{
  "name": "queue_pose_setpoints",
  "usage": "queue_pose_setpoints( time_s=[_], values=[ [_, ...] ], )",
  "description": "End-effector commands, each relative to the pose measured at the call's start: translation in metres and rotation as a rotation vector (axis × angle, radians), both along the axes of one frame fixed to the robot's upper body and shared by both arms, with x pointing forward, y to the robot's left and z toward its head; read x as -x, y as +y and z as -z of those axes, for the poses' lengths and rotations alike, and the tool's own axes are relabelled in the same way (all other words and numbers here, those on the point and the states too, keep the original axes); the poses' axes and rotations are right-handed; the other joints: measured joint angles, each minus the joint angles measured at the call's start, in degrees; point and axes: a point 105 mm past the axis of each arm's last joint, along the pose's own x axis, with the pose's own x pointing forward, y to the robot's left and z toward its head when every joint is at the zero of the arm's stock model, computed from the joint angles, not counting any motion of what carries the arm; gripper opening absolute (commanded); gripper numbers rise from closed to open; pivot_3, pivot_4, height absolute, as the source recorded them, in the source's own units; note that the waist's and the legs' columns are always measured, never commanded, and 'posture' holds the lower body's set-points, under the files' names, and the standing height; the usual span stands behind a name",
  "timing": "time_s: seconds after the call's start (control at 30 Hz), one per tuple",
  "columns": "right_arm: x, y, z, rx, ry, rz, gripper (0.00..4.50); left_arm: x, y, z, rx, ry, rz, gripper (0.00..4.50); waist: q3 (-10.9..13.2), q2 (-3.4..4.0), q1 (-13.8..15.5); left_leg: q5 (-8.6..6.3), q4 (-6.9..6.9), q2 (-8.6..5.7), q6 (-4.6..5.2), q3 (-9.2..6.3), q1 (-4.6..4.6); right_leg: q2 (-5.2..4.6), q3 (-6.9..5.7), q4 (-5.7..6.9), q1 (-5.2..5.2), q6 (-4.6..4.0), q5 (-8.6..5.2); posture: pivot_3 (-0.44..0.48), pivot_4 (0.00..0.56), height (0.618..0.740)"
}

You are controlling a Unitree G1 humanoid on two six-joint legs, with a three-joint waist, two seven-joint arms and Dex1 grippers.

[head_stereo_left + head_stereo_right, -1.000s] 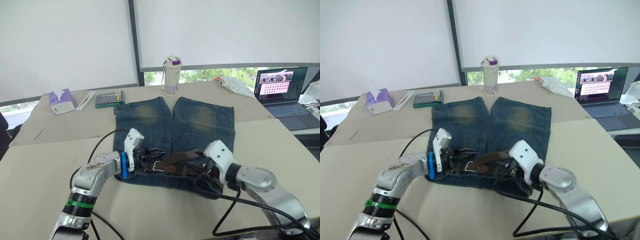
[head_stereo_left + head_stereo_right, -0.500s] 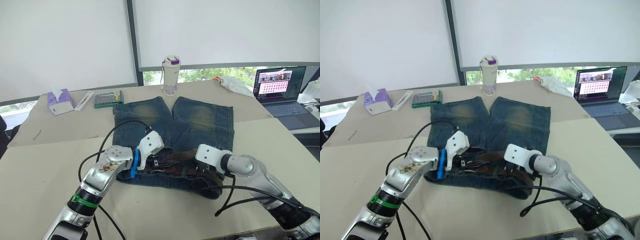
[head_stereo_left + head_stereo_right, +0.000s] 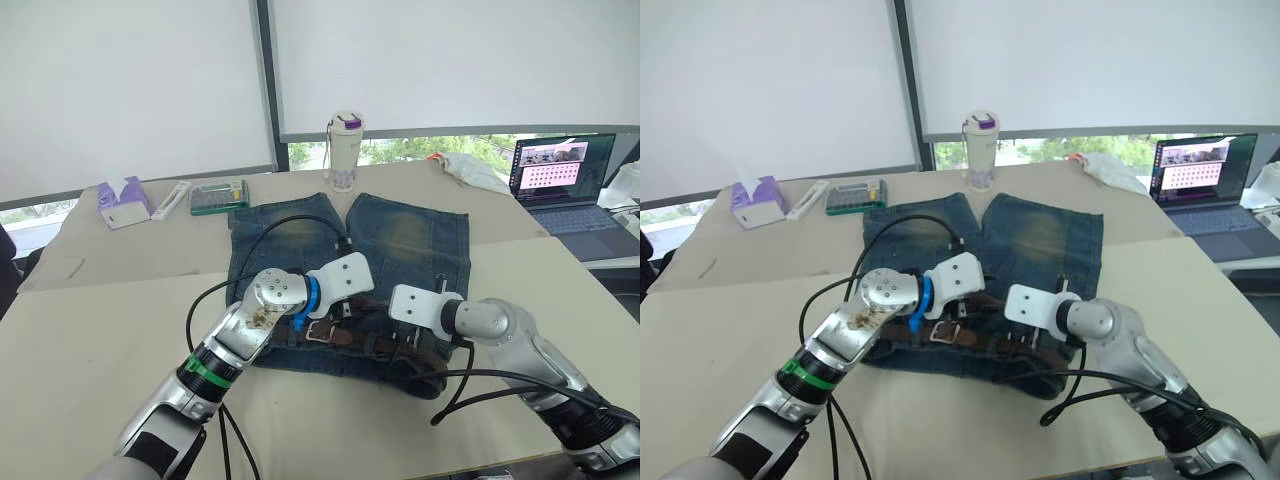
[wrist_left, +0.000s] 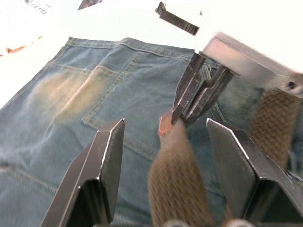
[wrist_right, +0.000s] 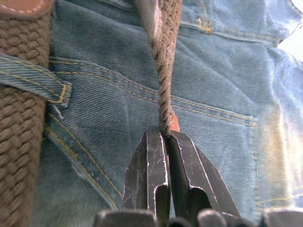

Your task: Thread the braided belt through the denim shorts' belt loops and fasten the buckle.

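Left eye view: we see the denim shorts (image 3: pixel 345 285) lying flat on the bench (image 3: pixel 90 330), waistband toward us and both legs pointing away toward the window. The braided belt (image 3: pixel 375 340) runs along the waistband, and the buckle (image 3: pixel 318 331) lies on the waistband just left of the shorts' middle, with brown leather trim beside it.

The left gripper (image 4: pixel 163 137) hangs over the middle of the waistband, close above the buckle. In the left wrist view its jaws stand wide apart, with a length of the belt rising between them; we cannot tell whether either finger touches the strap. The right gripper (image 5: pixel 165 135) sits on the right half of the waistband, near the left gripper. In the right wrist view its jaws are closed on the belt, pinching the strap edge-on at its reddish-brown leather tip (image 5: pixel 174 124). The left wrist view confirms this: the thin black right fingers (image 4: pixel 189 94) clamp the leather tip above the denim.

In the right wrist view a second run of the belt passes under one of the belt loops (image 5: pixel 45 85) on the waistband.

At the far side of the bench we note a tumbler (image 3: pixel 343 150) with a purple lid just beyond the shorts, a tissue box (image 3: pixel 122 203) and a flat green case (image 3: pixel 219 197) to the left, and an open laptop (image 3: pixel 565 185) to the right.
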Motion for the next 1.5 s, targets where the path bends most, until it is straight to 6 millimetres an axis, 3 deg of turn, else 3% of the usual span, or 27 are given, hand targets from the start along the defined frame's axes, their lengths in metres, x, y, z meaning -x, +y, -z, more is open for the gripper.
queue_pose_setpoints(
  time_s=[0.03,0.13,0.33,0.37,0.43,0.5,0.57,0.63,0.83,1.03,1.37,1.5],
  values=[
    [0.005,0.007,-0.028,0.013,-0.062,-0.026,0.04,-0.005,-0.005,0.003,-0.12,-0.084,0.055,2.9,0.0,0.0,0.04,0.0,0.0,0.0,-0.01,0.01,0.0,0.02,-0.01,0.01,-0.01,0.0,0.0,0.0,0.15,0.74],
    [0.008,0.008,-0.034,0.01,-0.063,-0.017,0.0,-0.003,-0.003,0.015,-0.185,-0.073,0.093,2.11,-0.01,0.02,-0.02,0.0,0.01,-0.04,0.0,-0.01,-0.02,0.0,-0.03,0.01,-0.01,0.0,0.0,0.0,0.15,0.74],
    [0.014,0.016,-0.042,-0.033,-0.059,-0.011,0.0,-0.008,0.006,0.021,-0.191,-0.051,0.066,0.12,-0.01,0.02,0.12,-0.01,0.18,0.01,0.02,-0.04,-0.1,-0.03,-0.09,0.02,-0.02,0.0,0.0,0.0,0.15,0.74],
    [0.015,0.018,-0.044,-0.054,-0.054,-0.008,0.0,-0.009,0.008,0.021,-0.179,-0.04,0.057,0.05,-0.01,0.03,0.12,-0.02,0.25,0.02,0.04,-0.06,-0.14,-0.03,-0.1,0.05,-0.02,0.0,0.0,0.0,0.15,0.74],
    [0.017,0.023,-0.052,-0.168,-0.031,0.021,0.0,-0.008,0.013,0.02,-0.123,0.014,0.043,0.05,-0.01,0.03,0.09,-0.04,0.34,0.03,0.07,-0.08,-0.17,-0.02,-0.13,0.07,-0.03,0.0,0.0,0.0,0.15,0.74],
    [0.027,0.026,-0.051,-0.255,0.028,0.029,0.77,-0.001,0.019,0.011,0.05,0.174,0.046,0.0,-0.06,0.14,0.09,-0.04,0.4,0.09,0.07,-0.17,-0.22,-0.02,-0.14,0.1,-0.07,0.0,0.0,0.0,0.15,0.74],
    [0.03,0.024,-0.055,-0.341,0.032,0.074,1.38,0.01,0.029,0.006,0.12,0.248,0.098,0.0,-0.05,0.18,0.06,-0.07,0.42,0.14,0.11,-0.3,-0.24,-0.02,-0.13,0.14,-0.11,0.0,0.0,0.0,0.15,0.74],
    [0.045,0.019,-0.051,-0.389,0.108,0.087,2.09,0.016,0.046,0.0,0.169,0.313,0.116,0.0,-0.04,0.19,0.12,-0.07,0.44,0.15,0.12,-0.38,-0.26,-0.02,-0.17,0.14,-0.11,0.0,0.0,0.0,0.15,0.74],
    [0.073,0.018,-0.024,-0.33,0.228,0.07,2.09,0.026,0.072,-0.003,0.153,0.334,0.136,0.0,-0.02,0.24,0.19,-0.29,0.52,0.04,0.5,-0.63,-0.19,-0.1,-0.22,0.11,0.01,0.04,0.02,0.0,0.15,0.74],
    [0.064,0.015,-0.003,-0.237,0.209,0.101,2.09,0.028,0.089,0.014,-0.033,0.126,0.199,0.0,-0.02,0.24,-0.31,-0.07,0.46,0.07,0.1,-0.56,-0.17,-0.05,-0.21,0.12,-0.06,0.01,0.02,0.0,0.15,0.74],
    [0.063,0.012,0.014,-0.136,0.239,0.086,2.09,0.015,0.09,0.027,-0.167,-0.189,0.277,0.0,-0.01,0.23,0.15,-0.08,0.48,0.07,0.11,-0.28,-0.21,-0.09,-0.19,0.04,-0.03,0.0,0.04,0.0,0.15,0.74],
    [0.064,0.009,0.018,-0.124,0.253,0.093,1.03,0.017,0.085,0.03,-0.184,-0.25,0.314,0.0,-0.01,0.23,0.21,-0.14,0.5,0.07,0.22,-0.2,-0.23,-0.09,-0.21,0.04,-0.03,0.0,0.04,0.0,0.15,0.74]
  ],
)
